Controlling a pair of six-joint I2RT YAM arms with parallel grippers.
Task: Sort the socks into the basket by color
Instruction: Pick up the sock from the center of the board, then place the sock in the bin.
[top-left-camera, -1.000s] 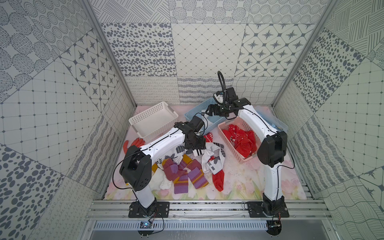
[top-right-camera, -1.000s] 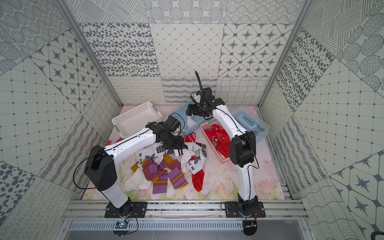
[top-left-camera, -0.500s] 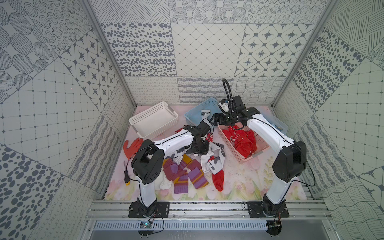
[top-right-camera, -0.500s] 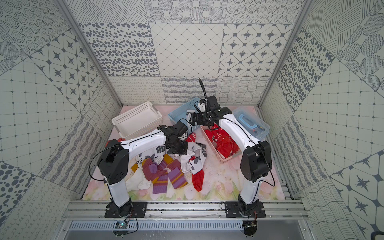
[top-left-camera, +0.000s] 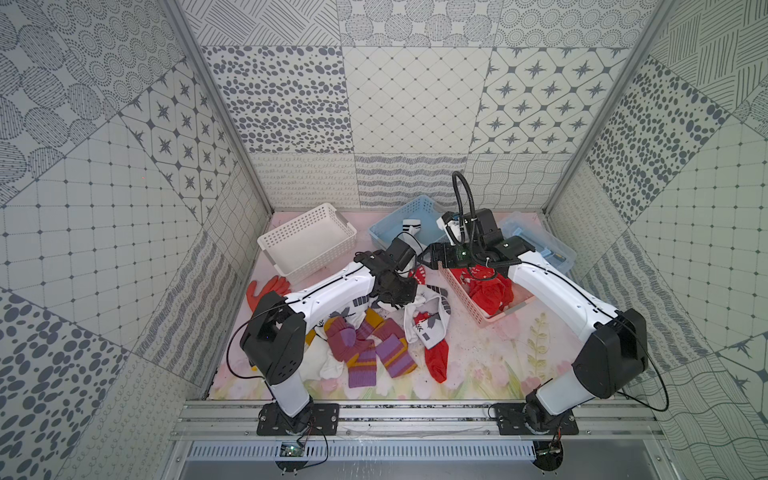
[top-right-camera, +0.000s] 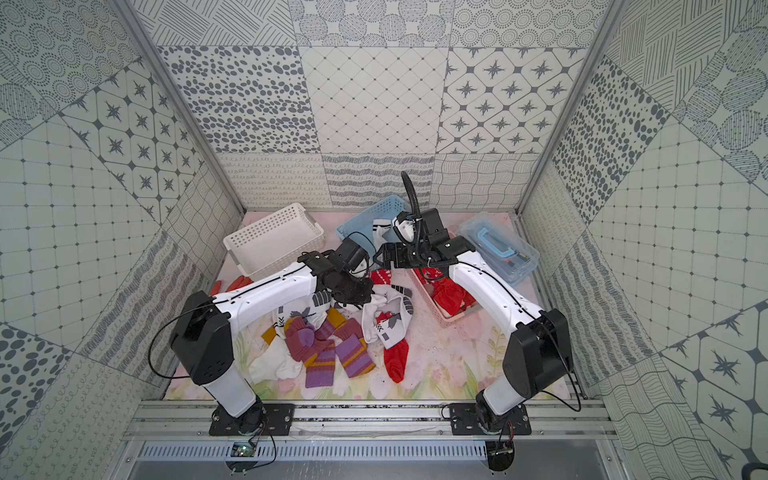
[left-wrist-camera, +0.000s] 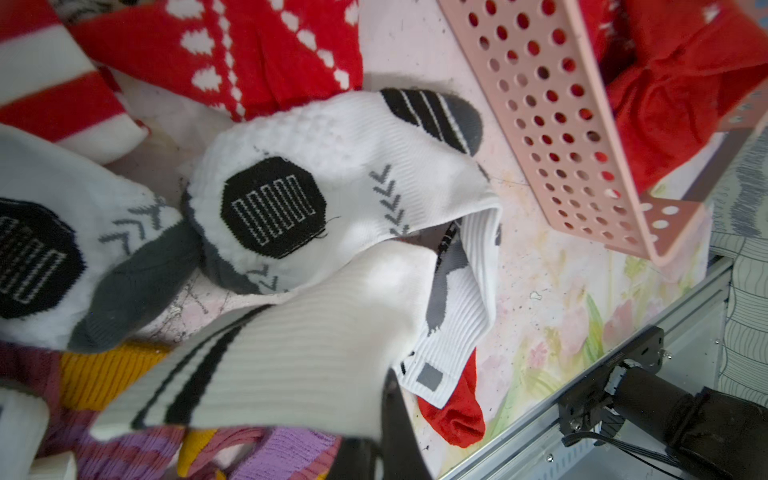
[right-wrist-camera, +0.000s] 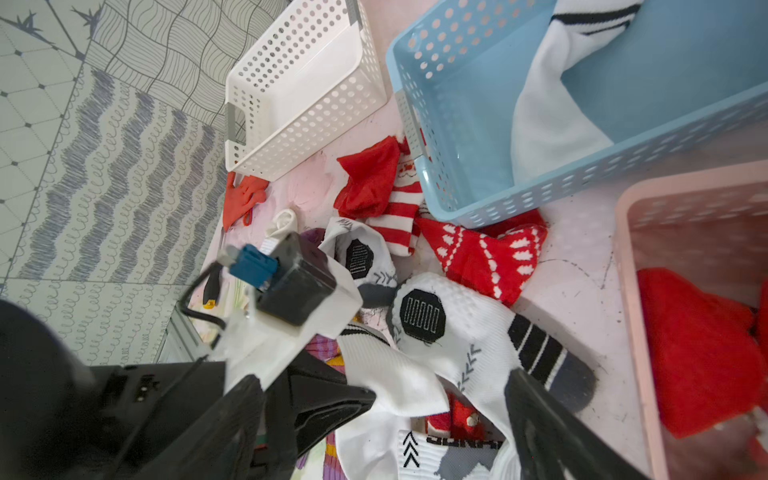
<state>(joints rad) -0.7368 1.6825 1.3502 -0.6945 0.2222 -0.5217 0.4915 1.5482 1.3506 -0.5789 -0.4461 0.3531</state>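
1. Socks (top-left-camera: 386, 332) lay heaped on the flowered bench (top-left-camera: 498, 365) in front of both arms: purple-mauve striped socks (top-left-camera: 361, 368), white patterned socks (top-left-camera: 428, 322) and several red socks (top-left-camera: 436, 363).
2. The left pincer (top-left-camera: 392, 301) was down in the heap, pressed together on a white ribbed sock with black stripes (left-wrist-camera: 291, 345).
3. The right pincer (top-left-camera: 424, 261) hovered above the bench, spread wide and holding nothing, close to the left arm's wrist.
4. A blue basket (top-left-camera: 388, 237) held one white sock (top-left-camera: 412, 227), and a pink basket (top-left-camera: 463, 297) held red socks (top-left-camera: 488, 291).
5. A white basket (top-left-camera: 307, 245) stood at the far left, with an orange glove (top-left-camera: 266, 286) on the bench just beside it.
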